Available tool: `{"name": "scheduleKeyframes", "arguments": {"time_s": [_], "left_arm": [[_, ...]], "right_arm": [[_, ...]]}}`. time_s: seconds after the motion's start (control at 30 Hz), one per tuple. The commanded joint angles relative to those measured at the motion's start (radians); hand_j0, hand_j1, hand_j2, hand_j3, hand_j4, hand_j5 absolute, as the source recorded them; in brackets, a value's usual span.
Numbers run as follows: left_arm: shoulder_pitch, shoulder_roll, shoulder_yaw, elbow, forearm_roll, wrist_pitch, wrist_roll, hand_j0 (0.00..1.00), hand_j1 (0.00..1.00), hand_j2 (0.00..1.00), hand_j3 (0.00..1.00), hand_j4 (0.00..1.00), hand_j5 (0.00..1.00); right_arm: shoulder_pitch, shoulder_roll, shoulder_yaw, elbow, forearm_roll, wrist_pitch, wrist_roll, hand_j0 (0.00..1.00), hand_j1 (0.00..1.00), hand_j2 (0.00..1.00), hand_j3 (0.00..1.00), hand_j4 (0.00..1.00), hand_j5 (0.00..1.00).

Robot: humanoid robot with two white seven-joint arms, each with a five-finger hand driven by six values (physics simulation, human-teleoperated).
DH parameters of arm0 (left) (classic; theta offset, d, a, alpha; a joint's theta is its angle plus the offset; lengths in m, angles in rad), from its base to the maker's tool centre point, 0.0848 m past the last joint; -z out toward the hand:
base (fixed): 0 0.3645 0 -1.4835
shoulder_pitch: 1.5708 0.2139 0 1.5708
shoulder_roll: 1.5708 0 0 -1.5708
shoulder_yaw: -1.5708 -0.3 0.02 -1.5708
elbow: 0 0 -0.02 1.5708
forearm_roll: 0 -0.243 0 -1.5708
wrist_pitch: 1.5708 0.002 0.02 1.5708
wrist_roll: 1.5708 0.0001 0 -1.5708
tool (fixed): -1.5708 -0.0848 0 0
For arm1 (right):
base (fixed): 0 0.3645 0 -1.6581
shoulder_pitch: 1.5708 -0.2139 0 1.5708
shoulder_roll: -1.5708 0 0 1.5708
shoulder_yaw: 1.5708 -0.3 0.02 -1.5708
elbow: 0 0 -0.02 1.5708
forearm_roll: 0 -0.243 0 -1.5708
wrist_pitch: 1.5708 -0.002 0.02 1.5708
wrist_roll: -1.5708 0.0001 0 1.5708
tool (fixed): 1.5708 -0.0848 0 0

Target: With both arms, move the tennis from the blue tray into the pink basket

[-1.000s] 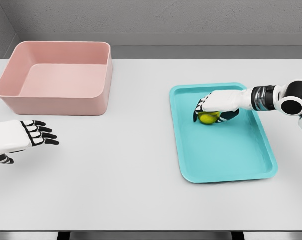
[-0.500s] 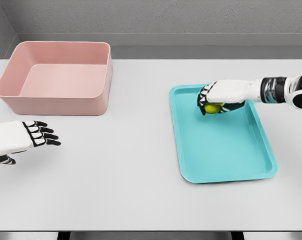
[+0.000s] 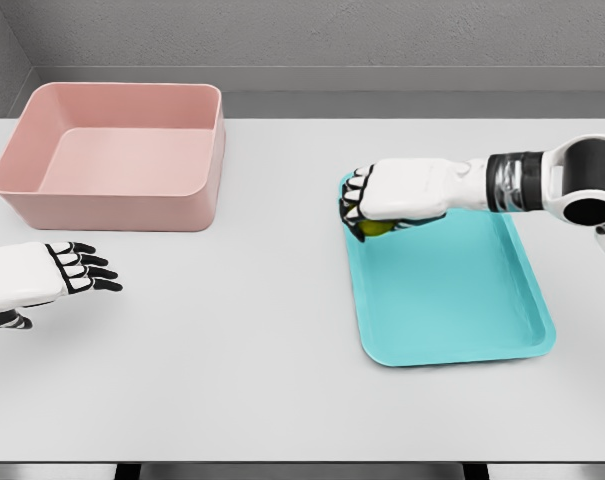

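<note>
While the left hand (image 3: 67, 270) stays parked low at the near left of the worktop (image 3: 242, 340), fingers spread and holding nothing, the right hand (image 3: 387, 195) has carried the ball (image 3: 374, 228) from the middle of the blue tray (image 3: 462, 300) to its left edge. Its fingers are curled around the ball, only a sliver of yellow-green showing beneath the palm. That looks like the start of the trip toward the pink basket (image 3: 112, 200), which sits well apart at the far left. No brand, label or writing is readable anywhere.
</note>
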Motion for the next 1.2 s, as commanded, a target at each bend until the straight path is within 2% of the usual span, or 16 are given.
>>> {"name": "scheduleKeyframes", "arguments": {"time_s": [0.0,0.07,0.3,0.8,1.03,1.17], "left_arm": [[0.0,0.002,0.0,0.001,0.005,0.001,0.0,1.0,1.0,1.0,1.0,1.0,1.0],[0.0,0.002,0.0,0.001,0.005,0.001,0.0,1.0,1.0,1.0,1.0,1.0,1.0],[0.002,0.003,0.0,0.002,0.008,0.001,0.002,1.0,1.0,1.0,1.0,1.0,1.0],[0.002,0.005,0.0,0.002,0.01,0.001,0.002,1.0,1.0,1.0,1.0,1.0,1.0],[0.0,0.005,0.0,0.002,0.01,0.001,0.0,1.0,1.0,1.0,1.0,1.0,1.0],[0.002,0.006,0.0,0.002,0.01,0.001,0.0,1.0,1.0,1.0,1.0,1.0,1.0]], "right_arm": [[0.0,0.064,0.006,-0.012,-0.004,0.004,-0.001,0.32,0.32,0.32,0.32,0.32,0.32],[-0.003,0.071,0.01,-0.012,-0.004,0.004,-0.001,0.32,0.32,0.32,0.32,0.32,0.32],[-0.005,0.177,0.037,-0.003,0.032,0.004,-0.001,0.32,0.32,0.32,0.32,0.32,0.32],[-0.005,0.418,0.126,0.184,0.095,0.004,-0.001,0.32,0.32,0.32,0.32,0.32,0.32],[-0.005,0.49,0.16,0.192,0.113,0.004,-0.001,0.32,0.32,0.32,0.32,0.32,0.32],[-0.005,0.561,0.164,0.279,0.15,0.004,-0.001,0.32,0.32,0.32,0.32,0.32,0.32]]}}
